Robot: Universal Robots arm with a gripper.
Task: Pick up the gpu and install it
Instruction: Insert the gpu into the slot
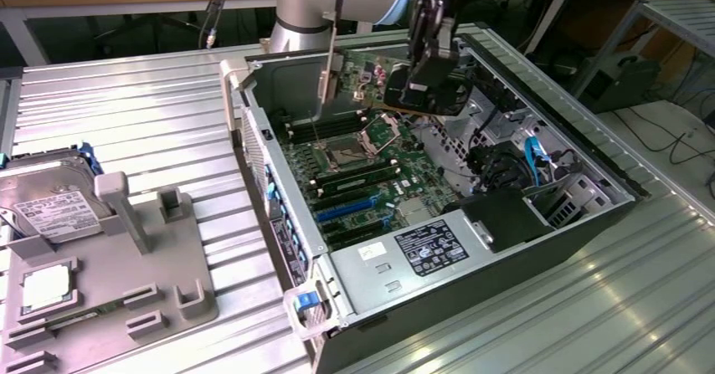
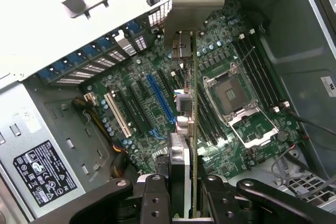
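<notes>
The arm [image 1: 324, 6] is seen at 12 o'clock in the exterior view, with the wrist [image 1: 430, 23] carried out toward 1 o'clock. The gripper [image 1: 428, 98] is pointed down. In the wrist view the black fingers [image 2: 155, 198] are seen clamped on both faces of the gpu [image 2: 192, 108]. The card is held upright and edge-on, sticking out at 9 o'clock from the gripper in the exterior view.

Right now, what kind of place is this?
Probably a robot workshop for building computers: a robot arm over an open computer case, a hard drive in a grey holder, on a metal table.
</notes>
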